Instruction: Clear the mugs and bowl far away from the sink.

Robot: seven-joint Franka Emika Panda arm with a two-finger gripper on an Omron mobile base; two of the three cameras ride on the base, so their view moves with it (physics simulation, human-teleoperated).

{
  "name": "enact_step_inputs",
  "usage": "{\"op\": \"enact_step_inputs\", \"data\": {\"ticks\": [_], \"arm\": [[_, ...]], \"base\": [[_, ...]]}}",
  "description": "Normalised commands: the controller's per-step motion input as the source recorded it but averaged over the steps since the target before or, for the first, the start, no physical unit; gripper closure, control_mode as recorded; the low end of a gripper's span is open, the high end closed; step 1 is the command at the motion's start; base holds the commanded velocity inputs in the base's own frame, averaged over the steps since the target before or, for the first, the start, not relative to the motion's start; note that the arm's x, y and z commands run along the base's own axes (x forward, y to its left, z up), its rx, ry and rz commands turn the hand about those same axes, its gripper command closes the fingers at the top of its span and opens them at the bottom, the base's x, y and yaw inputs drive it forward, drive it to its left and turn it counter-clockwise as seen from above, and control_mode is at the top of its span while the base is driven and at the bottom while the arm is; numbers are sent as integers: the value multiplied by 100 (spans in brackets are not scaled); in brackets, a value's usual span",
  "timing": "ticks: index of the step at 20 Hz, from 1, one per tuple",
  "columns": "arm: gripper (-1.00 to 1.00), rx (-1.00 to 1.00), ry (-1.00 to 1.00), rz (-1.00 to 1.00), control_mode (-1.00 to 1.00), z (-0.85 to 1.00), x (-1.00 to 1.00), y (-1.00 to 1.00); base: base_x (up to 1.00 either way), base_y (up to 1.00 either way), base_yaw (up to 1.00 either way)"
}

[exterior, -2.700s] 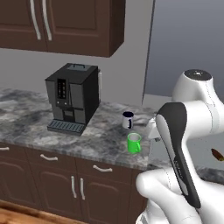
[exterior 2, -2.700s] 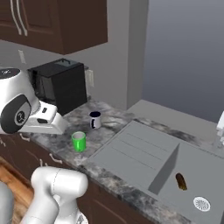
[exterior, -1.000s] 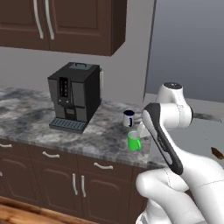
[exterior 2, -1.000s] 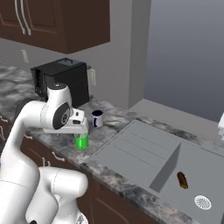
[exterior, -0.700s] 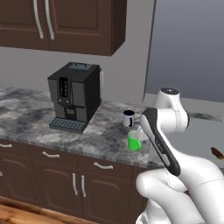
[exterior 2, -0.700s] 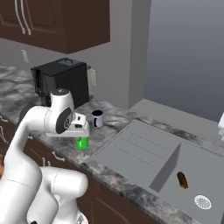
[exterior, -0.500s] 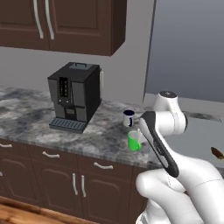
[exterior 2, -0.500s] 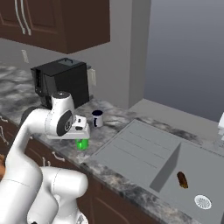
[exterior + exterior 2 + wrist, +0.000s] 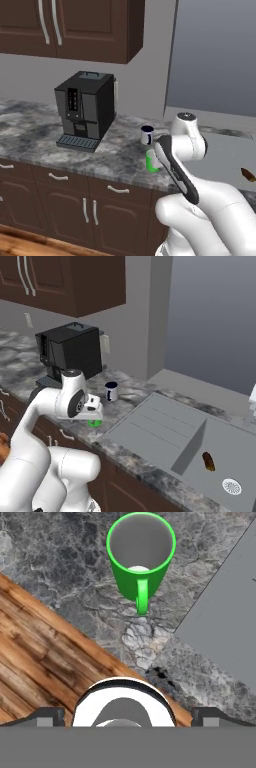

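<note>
The green mug (image 9: 141, 557) stands upright on the marble counter, its handle toward my gripper (image 9: 130, 718). The gripper is open, its fingertips (image 9: 47, 717) wide apart with nothing between them. In the right base view the gripper (image 9: 94, 417) hangs just above the green mug (image 9: 94, 424), near the counter's front edge. The arm partly hides that mug (image 9: 150, 161) in the left base view. The white mug with the navy rim (image 9: 111, 391) stands farther back, also seen as (image 9: 146, 135). The sink (image 9: 220, 456) lies to the right. The bowl is out of view.
A black coffee machine (image 9: 85, 110) stands at the back left of the counter. The sink's ridged draining board (image 9: 150, 428) begins just right of the green mug. A small brown object (image 9: 207, 461) lies in the basin near the drain (image 9: 231, 486). Wooden floor (image 9: 45, 662) shows past the counter edge.
The arm has folded down and brought the hand lower, closer over the green mug. Both mugs stand where they were. The jaws have stayed open.
</note>
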Motion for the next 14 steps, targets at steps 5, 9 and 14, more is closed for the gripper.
{"op": "enact_step_inputs", "data": {"ticks": [5, 9, 14], "arm": [[-100, 0, 0, 0, -100, -6, 19, 0], [-100, 0, 0, 0, -100, -3, 24, 0], [-100, 0, 0, -1, -100, -23, 30, 0]], "base": [[0, 0, 0], [0, 0, 0], [0, 0, 0]]}}
